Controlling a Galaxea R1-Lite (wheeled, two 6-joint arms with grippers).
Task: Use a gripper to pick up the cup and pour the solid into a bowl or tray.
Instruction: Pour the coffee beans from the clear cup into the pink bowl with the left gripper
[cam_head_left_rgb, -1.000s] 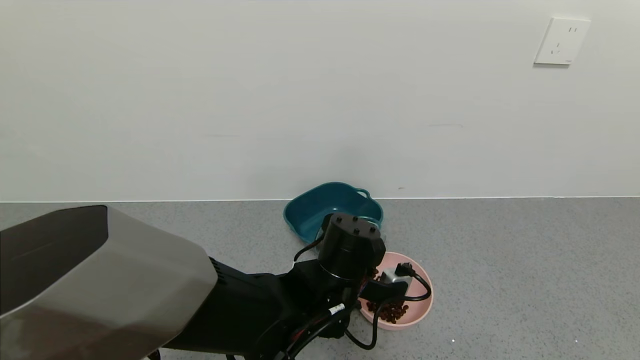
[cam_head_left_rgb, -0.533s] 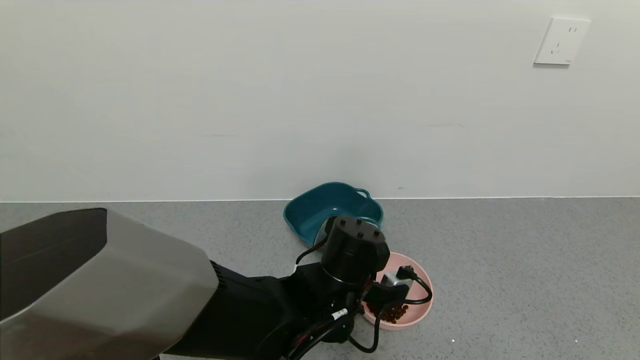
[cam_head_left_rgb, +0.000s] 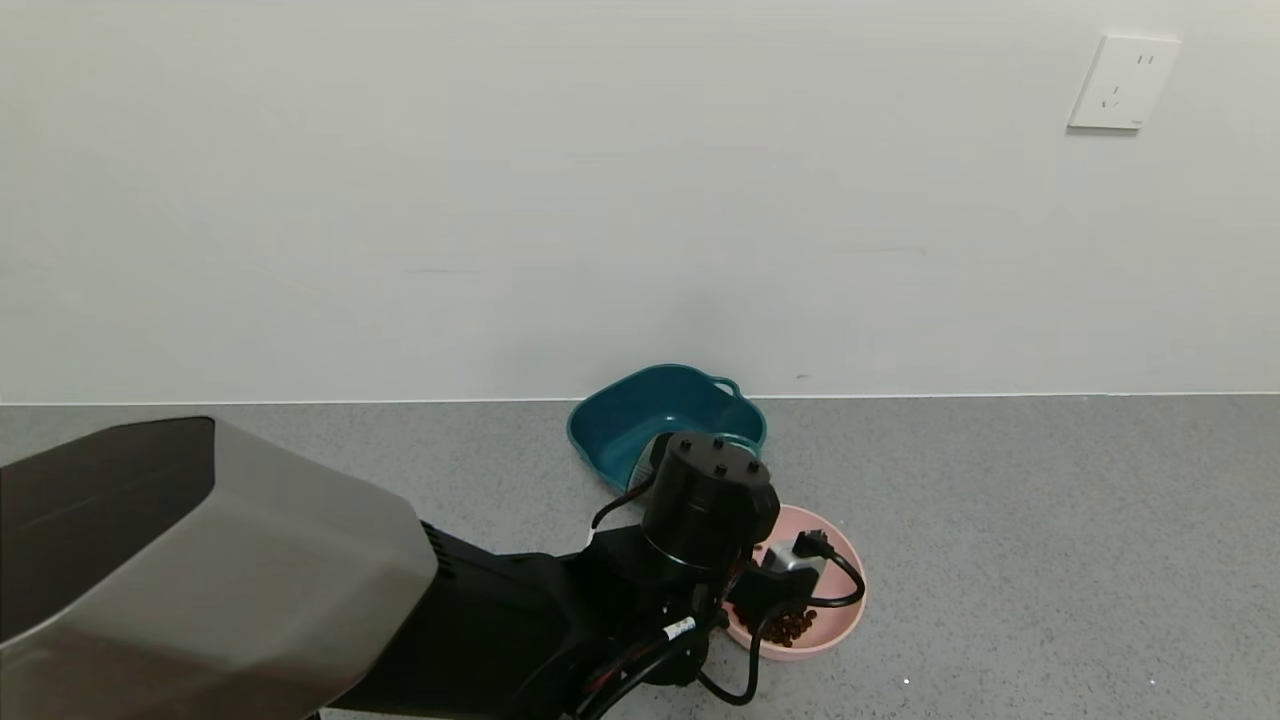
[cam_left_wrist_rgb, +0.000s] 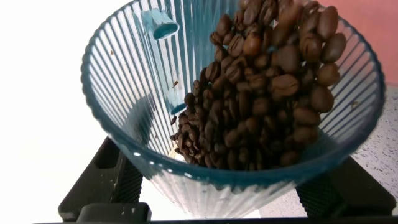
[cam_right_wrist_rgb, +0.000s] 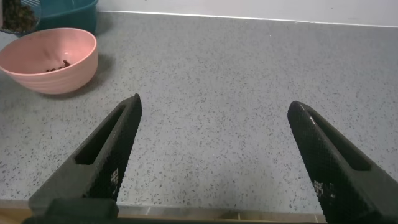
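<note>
While the cup sits clamped between the pads of my left end effector, I hold it tipped mouth-down over the pink bowl so the coffee beans slide toward the rim and drop inside

- Cup: ribbed, translucent grey-blue, gripped from both sides low on its body; pads visible either side in the left wrist view. A good heap of beans is piled against the lower wall, so by my judgement the pour is partway, not finished
- Bowl: on the grey tabletop, just in front of the teal tub; a small cluster of beans lies on its floor. The right wrist view shows the same bowl with a few beans in it and the tilted cup of beans above its far edge
- Placement reason: cup mouth kept over the bowl's interior, not the tub, so nothing lands on the tabletop. No stray beans visible outside
- Left arm pose: reaches forward and across from my left, cylindrical wrist rolled over the near-left edge of the bowl, cables looping over the bowl
- Right end effector: parked well above bare tabletop, well apart from the bowl, fingers spread wide, holding nothing

Risk as I see it: the piled beans may let go in a rush and bounce over the low rim
</note>
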